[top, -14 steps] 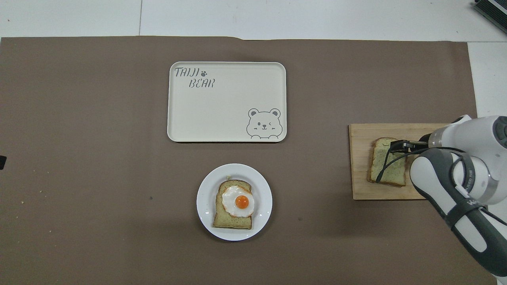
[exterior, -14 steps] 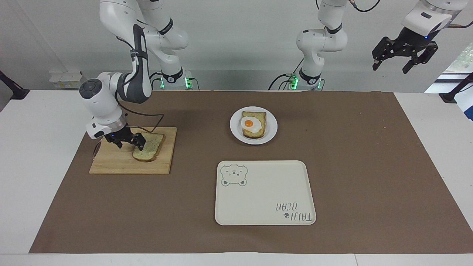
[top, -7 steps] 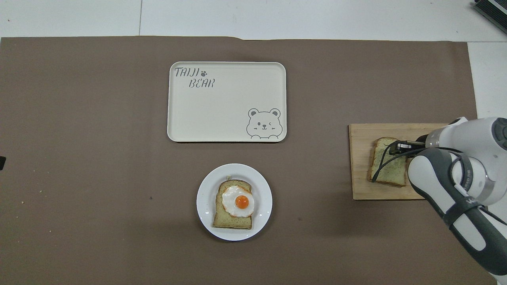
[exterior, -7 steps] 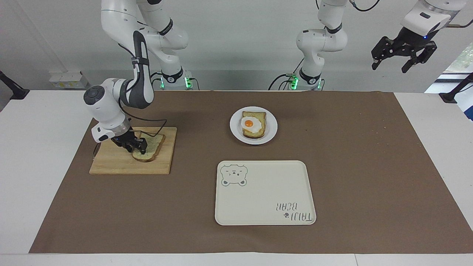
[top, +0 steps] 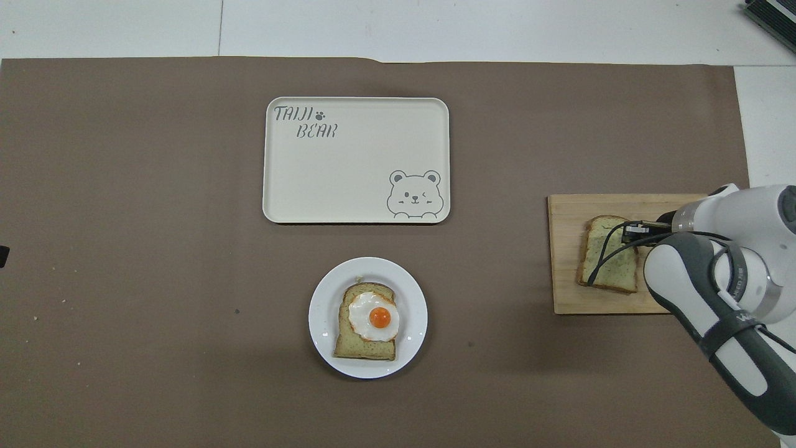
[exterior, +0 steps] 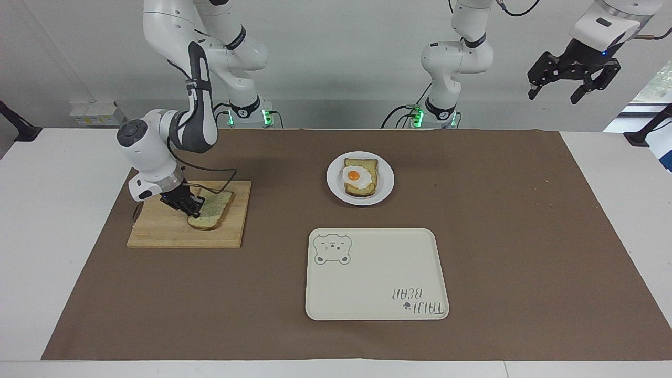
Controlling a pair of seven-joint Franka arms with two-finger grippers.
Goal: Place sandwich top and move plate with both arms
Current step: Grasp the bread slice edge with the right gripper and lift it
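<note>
The sandwich top (exterior: 216,211), a plain speckled bread slice, lies on a wooden cutting board (exterior: 168,231) toward the right arm's end of the table. My right gripper (exterior: 192,208) is down at the slice's edge, shut on it; in the overhead view the right gripper (top: 628,231) covers one corner of the sandwich top (top: 612,269). The small white plate (exterior: 386,181) sits mid-table, near the robots, carrying a bread slice with a fried egg (exterior: 359,177). My left gripper (exterior: 555,96) waits high in the air at the left arm's end, open and holding nothing.
A cream rectangular tray (exterior: 375,283) with a bear drawing lies farther from the robots than the plate (top: 323,330). A brown mat covers the table. The right arm's cable trails over the cutting board (top: 566,249).
The right gripper's fingers have closed from wide apart onto the sandwich top's edge, and the wrist has shifted slightly. The slice has barely moved. The left arm has held still.
</note>
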